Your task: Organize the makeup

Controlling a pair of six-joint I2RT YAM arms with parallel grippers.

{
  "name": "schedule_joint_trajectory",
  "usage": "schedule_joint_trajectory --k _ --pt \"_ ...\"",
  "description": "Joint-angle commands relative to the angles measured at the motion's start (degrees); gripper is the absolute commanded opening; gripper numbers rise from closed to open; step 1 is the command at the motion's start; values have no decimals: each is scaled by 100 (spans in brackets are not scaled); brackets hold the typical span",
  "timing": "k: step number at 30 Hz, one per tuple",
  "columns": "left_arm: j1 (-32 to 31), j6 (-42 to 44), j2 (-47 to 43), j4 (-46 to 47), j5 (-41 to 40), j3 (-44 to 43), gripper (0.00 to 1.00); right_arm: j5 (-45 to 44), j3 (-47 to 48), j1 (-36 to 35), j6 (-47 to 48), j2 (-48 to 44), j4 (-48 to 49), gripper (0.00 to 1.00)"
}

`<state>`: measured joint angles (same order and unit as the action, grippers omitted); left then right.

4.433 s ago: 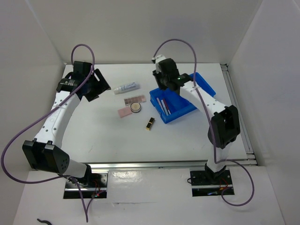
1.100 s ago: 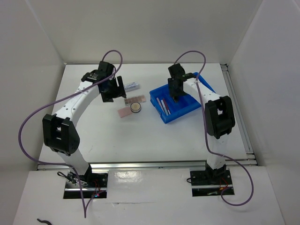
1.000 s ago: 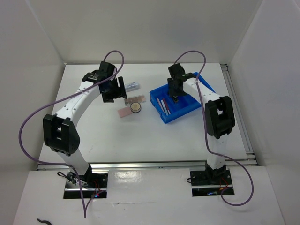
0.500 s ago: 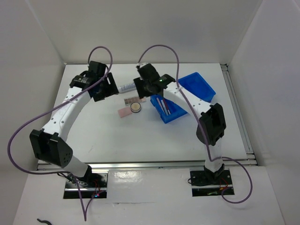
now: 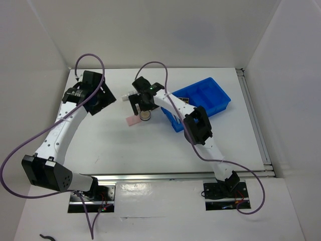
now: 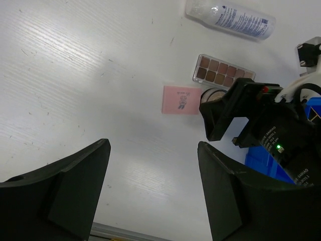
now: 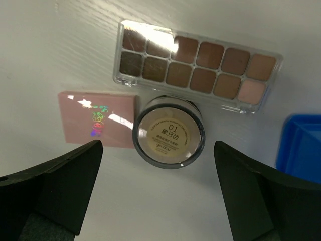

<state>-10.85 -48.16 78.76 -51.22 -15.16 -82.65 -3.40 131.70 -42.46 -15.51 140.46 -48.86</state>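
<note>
The round beige compact [image 7: 169, 131] lies on the table between the brown eyeshadow palette [image 7: 198, 65] and the pink square pad [image 7: 98, 119]. My right gripper [image 7: 158, 147] hovers open just above the compact, a finger on each side and not touching it. From above, the right gripper [image 5: 142, 105] covers the palette, while the compact [image 5: 145, 117] and pad [image 5: 133, 120] show. My left gripper [image 6: 153, 145] is open and empty, held high to the left [image 5: 102, 99]. Its view shows the clear tube [image 6: 230, 19], palette [image 6: 223, 70] and pad [image 6: 181, 99].
The blue bin [image 5: 210, 93] stands right of the compact, its near corner [image 7: 301, 145] close to my right finger. The right arm stretches over the bin's left compartment. White walls surround the table on three sides.
My right gripper left the blue bin, swung left to above the compact and opened wide. The left arm pulled back to the left, away from the tube and palette.
</note>
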Motion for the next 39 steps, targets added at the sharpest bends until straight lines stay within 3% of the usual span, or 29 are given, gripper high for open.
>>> schedule_joint_trajectory --k 1,7,20,22,25,28,30,35,37,39 --pt "13 44 25 -46 -101 21 84 -117 374 -26 -119 42 -352 100" --pt "13 158 25 16 -49 143 84 -117 22 -26 -180 103 -151 100" --pt "13 369 -27 121 -49 249 84 6 154 -26 -374 456 35 68" --pt "13 369 -28 121 -49 250 84 -47 154 -26 -374 403 35 68" --pt "13 421 -28 121 -49 250 84 -47 154 -26 -374 455 35 85" --pt "13 422 -28 121 -49 250 84 -108 154 -26 -374 517 87 91" --pt "13 422 -28 121 -49 250 84 -108 207 27 -374 578 87 91" --pt "13 474 -28 121 -49 197 84 -108 207 27 -427 579 245 77" --pt "13 474 -28 173 -49 197 84 -108 137 27 -427 500 376 77" --pt "13 474 -28 174 -49 197 84 -108 66 27 -427 420 430 69"
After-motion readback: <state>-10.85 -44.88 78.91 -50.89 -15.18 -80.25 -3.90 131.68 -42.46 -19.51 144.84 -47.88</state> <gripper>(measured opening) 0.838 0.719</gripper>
